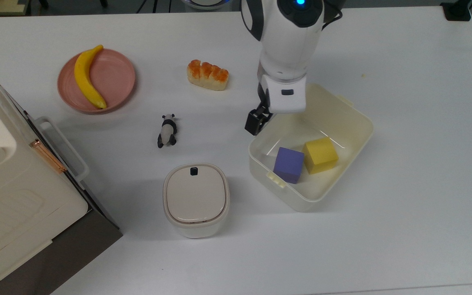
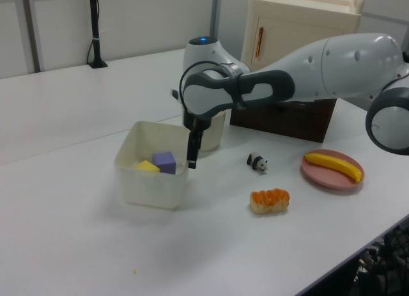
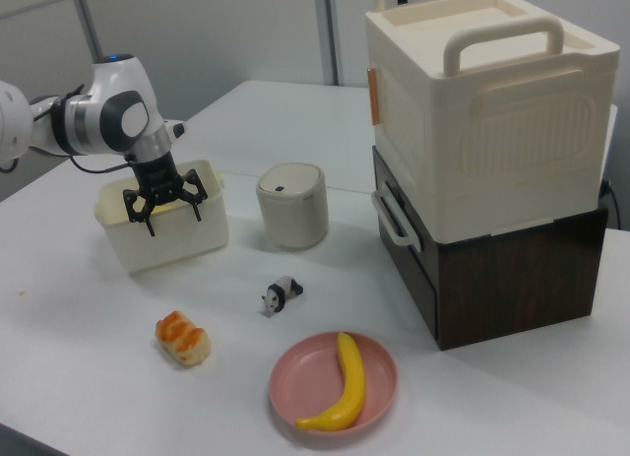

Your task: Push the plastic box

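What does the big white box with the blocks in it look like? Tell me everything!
The plastic box is a cream-white tub with thin walls, rounded corners and no lid. A small clip tab sticks out on two opposite sides. It sits flat on the white table, turned at an angle in the top view. Inside rest a purple block and a yellow block, side by side. The gripper is right against its outer wall, near one corner.

Tool (image 2: 192,156) against plastic box (image 2: 151,182)

Sitting out: one box (image 1: 357,119), two cubes (image 1: 288,164), one canister (image 1: 196,200), one panda (image 1: 166,130), one banana (image 1: 85,77), one plate (image 1: 117,78), one pastry (image 1: 207,75).
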You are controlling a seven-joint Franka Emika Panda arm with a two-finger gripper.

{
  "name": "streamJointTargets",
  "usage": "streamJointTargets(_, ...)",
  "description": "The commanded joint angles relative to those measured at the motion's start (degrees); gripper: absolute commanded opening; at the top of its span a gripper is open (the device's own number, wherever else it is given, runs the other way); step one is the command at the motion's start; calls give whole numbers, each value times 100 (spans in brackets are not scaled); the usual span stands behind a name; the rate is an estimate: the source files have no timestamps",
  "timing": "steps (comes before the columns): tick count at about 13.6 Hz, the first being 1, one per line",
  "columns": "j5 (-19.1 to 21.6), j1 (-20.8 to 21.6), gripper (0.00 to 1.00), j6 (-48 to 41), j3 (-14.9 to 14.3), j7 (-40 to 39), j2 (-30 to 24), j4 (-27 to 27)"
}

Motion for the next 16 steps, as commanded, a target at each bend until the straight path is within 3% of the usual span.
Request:
streamJointTargets(1, -174, 231, 100, 436, -48, -63, 177, 108)
streamJointTargets(4, -235, 240, 100, 560, -48, -63, 125, 100)
streamJointTargets(7, -130, 65, 100, 167, -39, 478, -462, -181)
streamJointTargets(9, -112, -364, 100, -667, 187, 1682, -867, -164)
streamJointTargets(11, -121, -1075, 100, -1440, 618, 2710, -1245, -112)
streamJointTargets(16, -112, -1763, 100, -1681, 629, 3426, -1519, 29)
